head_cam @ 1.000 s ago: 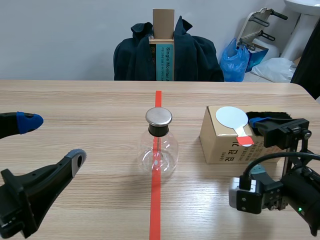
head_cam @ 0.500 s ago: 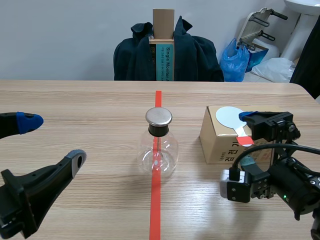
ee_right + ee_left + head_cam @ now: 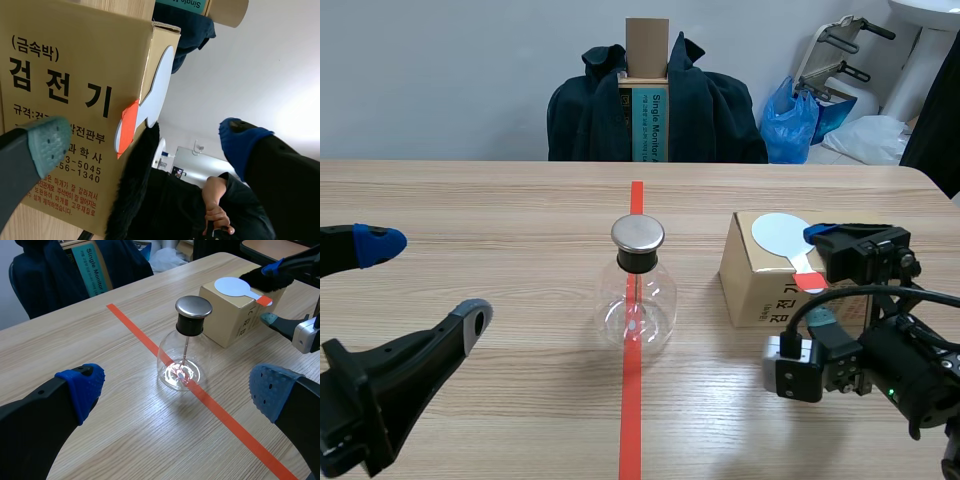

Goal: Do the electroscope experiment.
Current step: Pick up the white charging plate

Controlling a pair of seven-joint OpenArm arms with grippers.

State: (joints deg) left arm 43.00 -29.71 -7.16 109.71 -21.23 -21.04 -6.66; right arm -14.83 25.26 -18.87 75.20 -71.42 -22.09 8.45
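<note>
Right gripper (image 3: 145, 141) open beside cardboard box (image 3: 752, 285), left gripper (image 3: 175, 389) open, capped glass flask (image 3: 636, 305) holding thin rod (image 3: 185, 347)

You had a clear glass flask (image 3: 637, 300) with a shiny silver cap (image 3: 638, 234) and a black neck (image 3: 638, 261). Your box (image 3: 760, 290) was tan with black letters. The round paddle (image 3: 782, 238) was white with an orange tip.

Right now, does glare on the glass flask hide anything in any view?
Left wrist view: a bright glint at the flask base, over the red tape; the rod inside is visible. Scene view: only faint highlights on the glass. Right wrist view: flask not shown.
</note>
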